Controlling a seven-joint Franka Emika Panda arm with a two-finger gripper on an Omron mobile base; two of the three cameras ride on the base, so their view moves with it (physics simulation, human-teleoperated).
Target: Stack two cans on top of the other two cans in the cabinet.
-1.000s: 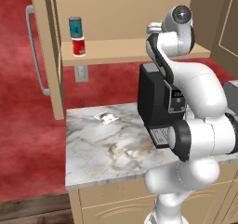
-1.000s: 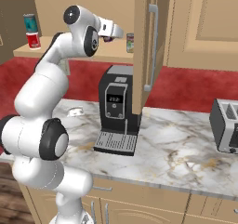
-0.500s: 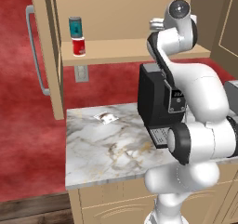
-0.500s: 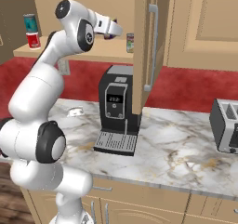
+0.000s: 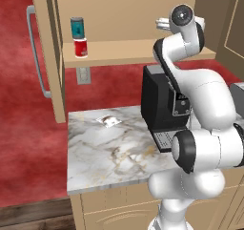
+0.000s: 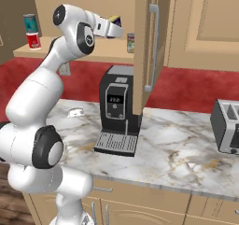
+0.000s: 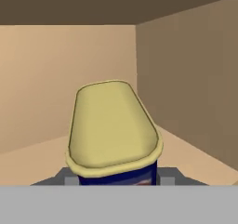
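My gripper (image 6: 115, 24) is shut on the dark blue can (image 6: 115, 19), holding it above the cabinet shelf (image 6: 102, 56). The hand view shows this can's yellow top (image 7: 114, 130) close up between the fingers of the gripper (image 7: 119, 178), facing the cabinet's inner corner. A little to the right of the held can and lower, the pale silvery can (image 6: 130, 43) stands on the shelf. At the shelf's left end the teal can (image 5: 77, 27) stands stacked on the red can (image 5: 80, 47); both show again as the teal can (image 6: 31, 22) and the red can (image 6: 33, 40).
The open cabinet door (image 6: 142, 56) with its grey bar handle (image 6: 151, 46) hangs just right of the silvery can. A black coffee machine (image 6: 116, 112) stands on the marble counter (image 5: 105, 152) under the shelf. A toaster (image 6: 226, 126) sits at the right. A small packet (image 5: 108, 121) lies on the counter.
The arm's upper joints have drawn back slightly, with the elbow a little lower. The hand with the dark blue can has barely shifted. The stacked cans have not moved.
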